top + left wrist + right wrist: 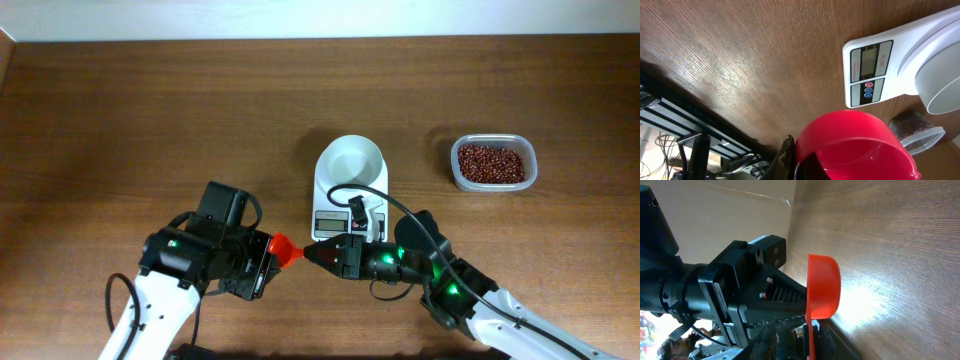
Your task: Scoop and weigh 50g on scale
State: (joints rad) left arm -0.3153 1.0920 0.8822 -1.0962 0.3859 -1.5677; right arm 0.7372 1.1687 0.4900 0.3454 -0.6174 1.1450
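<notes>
A red scoop (285, 247) hangs above the table between my two grippers, in front of the scale (348, 195). My left gripper (270, 252) is shut on the scoop (855, 145), whose bowl fills the bottom of the left wrist view. My right gripper (312, 253) faces it from the right. In the right wrist view the scoop (822, 287) stands edge-on, its thin handle running down between my right fingers (812, 340) with a small gap still showing. The white scale (870, 72) carries an empty round white bowl (352, 160).
A clear plastic tub of red-brown beans (492, 163) stands right of the scale, also at the lower right of the left wrist view (915, 127). The table's near edge runs on my side of both grippers.
</notes>
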